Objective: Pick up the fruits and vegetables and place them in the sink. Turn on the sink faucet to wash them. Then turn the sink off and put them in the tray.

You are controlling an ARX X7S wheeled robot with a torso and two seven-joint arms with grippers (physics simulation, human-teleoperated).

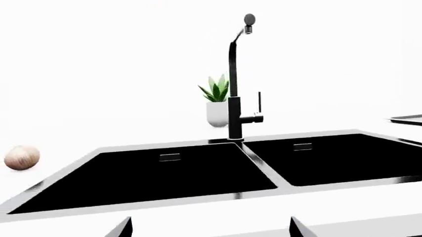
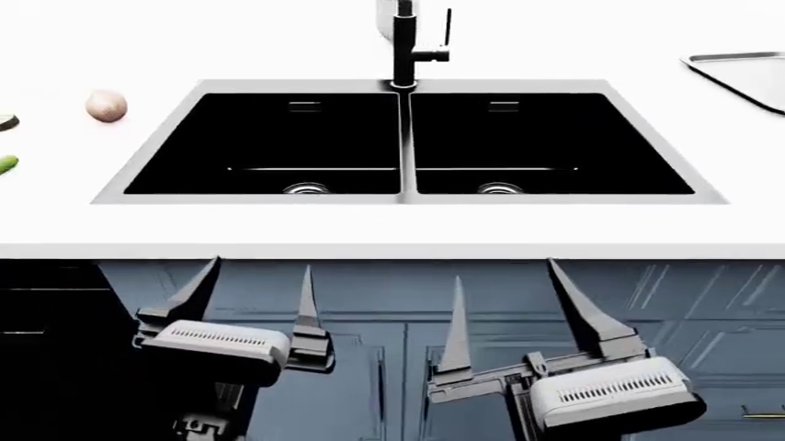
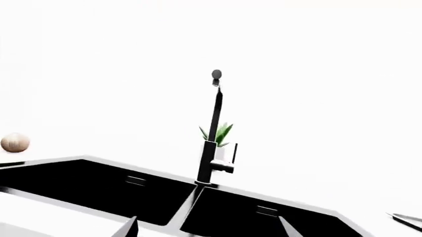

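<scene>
The black double-basin sink (image 2: 405,87) lies in the white counter, with a round steel drain in each basin. The black pillar faucet (image 2: 403,50) stands behind the divider, its thin lever (image 2: 448,28) upright. The tan-pink onion (image 2: 107,106) lies on the counter left of the sink; it also shows in the left wrist view (image 1: 21,158) and the right wrist view (image 3: 15,142). The green cucumber (image 2: 6,164) is cut by the left edge. The silver tray (image 2: 742,73) sits at the far right. My left gripper (image 2: 261,283) and right gripper (image 2: 506,280) are open and empty, below the counter's front edge.
A small potted plant (image 1: 216,101) stands behind the faucet. A dark round thing (image 2: 5,120) shows at the far left edge. Blue-grey cabinet fronts (image 2: 381,303) run below the counter edge, behind both grippers.
</scene>
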